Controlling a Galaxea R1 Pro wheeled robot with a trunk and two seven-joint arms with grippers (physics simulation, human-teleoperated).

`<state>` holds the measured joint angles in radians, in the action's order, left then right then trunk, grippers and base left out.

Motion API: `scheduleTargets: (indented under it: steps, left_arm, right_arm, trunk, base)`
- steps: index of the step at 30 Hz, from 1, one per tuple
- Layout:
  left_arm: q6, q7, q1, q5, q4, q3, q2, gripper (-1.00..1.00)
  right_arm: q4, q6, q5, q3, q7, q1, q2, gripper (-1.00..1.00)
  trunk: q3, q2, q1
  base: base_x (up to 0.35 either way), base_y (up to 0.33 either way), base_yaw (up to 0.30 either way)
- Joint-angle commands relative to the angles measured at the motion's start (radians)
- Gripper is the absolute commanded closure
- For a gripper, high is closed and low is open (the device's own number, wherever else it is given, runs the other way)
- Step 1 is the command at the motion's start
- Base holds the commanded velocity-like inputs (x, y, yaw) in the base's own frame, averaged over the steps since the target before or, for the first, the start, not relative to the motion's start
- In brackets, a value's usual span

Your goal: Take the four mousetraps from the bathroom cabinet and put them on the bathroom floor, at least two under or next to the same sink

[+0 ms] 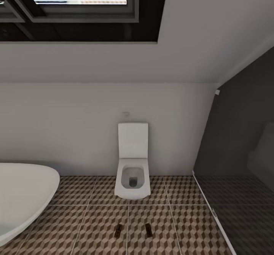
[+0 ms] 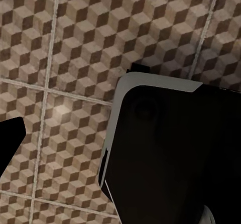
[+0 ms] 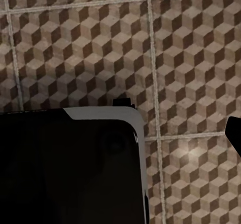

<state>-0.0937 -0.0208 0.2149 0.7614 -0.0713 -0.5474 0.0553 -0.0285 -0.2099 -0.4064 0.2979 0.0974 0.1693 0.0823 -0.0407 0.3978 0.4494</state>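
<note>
Patterned bathroom floor (image 1: 95, 224) stretched to a white wall, with a bathtub (image 1: 23, 198) and toilet (image 1: 132, 171). Two mousetraps (image 1: 118, 231) already lay on the tiles; two seemingly remained, no sink nearby. Both claws were open and empty.

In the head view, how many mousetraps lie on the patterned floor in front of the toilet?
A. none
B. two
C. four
B: two small brown mousetraps lie side by side on the floor tiles, apart from the toilet.
</note>
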Motion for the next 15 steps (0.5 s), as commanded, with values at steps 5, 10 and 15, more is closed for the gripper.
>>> scheduleTargets:
  steps: [5, 10, 15]
  left_arm:
    - [-0.005, -0.002, 0.001, 0.006, -0.003, -0.008, 0.0, -1.0]
    - [-0.005, -0.002, 0.001, 0.006, -0.003, -0.008, 0.0, -1.0]
    - [0.003, 0.002, 0.001, 0.006, -0.006, -0.009, 0.0, -1.0]
  right_arm:
    - [-0.003, -0.005, -0.011, 0.006, 0.005, 0.001, -0.001, -1.0]
    - [-0.003, -0.005, -0.012, 0.006, 0.006, 0.001, -0.002, -1.0]
    - [-0.004, -0.003, -0.012, 0.006, 0.009, 0.001, -0.004, -1.0]
  trunk:
    - [-0.002, 0.002, 0.001]
    - [-0.002, 0.002, 0.001]
    - [-0.002, 0.002, 0.001]
  base:
    - [0.0, 0.0, 0.0]
    - [0.0, 0.0, 0.0]
    - [0.0, 0.0, 0.0]
